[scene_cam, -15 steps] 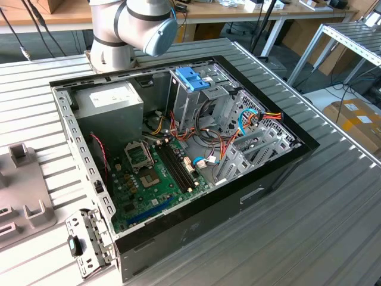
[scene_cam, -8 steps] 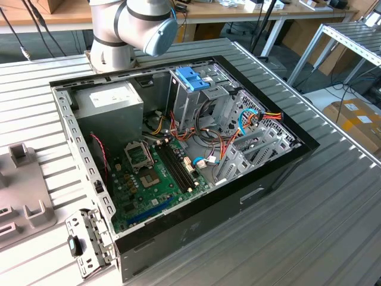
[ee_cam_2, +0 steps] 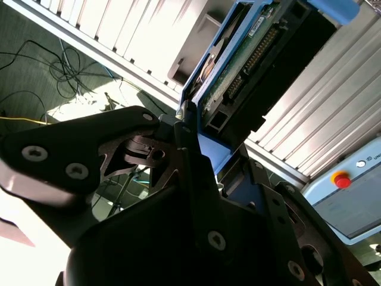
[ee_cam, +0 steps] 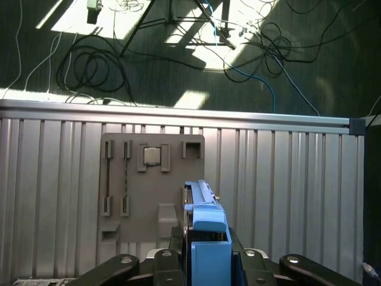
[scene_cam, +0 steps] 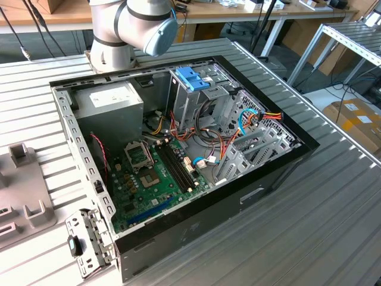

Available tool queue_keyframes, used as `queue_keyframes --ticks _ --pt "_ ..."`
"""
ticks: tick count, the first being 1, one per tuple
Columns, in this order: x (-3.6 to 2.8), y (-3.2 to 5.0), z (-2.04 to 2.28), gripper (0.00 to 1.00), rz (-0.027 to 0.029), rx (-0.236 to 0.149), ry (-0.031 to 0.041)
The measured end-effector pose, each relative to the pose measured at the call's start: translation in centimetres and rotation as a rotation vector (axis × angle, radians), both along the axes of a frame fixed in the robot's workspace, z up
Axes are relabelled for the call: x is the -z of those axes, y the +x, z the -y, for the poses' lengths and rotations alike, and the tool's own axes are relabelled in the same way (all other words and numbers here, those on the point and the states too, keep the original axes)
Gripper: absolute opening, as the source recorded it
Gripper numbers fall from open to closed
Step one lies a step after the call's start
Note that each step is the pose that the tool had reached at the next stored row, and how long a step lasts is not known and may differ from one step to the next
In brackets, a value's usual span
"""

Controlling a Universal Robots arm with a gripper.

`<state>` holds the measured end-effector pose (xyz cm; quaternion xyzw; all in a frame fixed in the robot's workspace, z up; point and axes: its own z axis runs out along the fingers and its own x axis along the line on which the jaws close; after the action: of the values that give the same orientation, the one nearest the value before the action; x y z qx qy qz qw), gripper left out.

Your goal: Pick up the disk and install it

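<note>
While carrying the disk (ee_cam: pixel 208 219), gripped edge-on by its blue carrier between the closed fingers (ee_cam_2: pixel 189 152) of the gripper (ee_cam: pixel 207 250), hold it upright and allow no turning in the grip. At present raised above the grey fixture plate (ee_cam: pixel 152 179) on the ribbed table (ee_cam: pixel 297 179), apparently not touching it. Travel slowly toward the open computer case (scene_cam: pixel 238 199), approach the drive cage (scene_cam: pixel 184 104) by the light-blue bracket (scene_cam: pixel 192 77) squarely, and stay clear of the loose cables (scene_cam: pixel 208 140).
</note>
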<state>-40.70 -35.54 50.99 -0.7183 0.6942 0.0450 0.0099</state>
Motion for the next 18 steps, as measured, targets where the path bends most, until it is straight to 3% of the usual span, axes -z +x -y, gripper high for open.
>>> queue_keyframes --ticks 18 --pt "0.01 0.86 0.01 0.37 0.0 0.0 0.0"
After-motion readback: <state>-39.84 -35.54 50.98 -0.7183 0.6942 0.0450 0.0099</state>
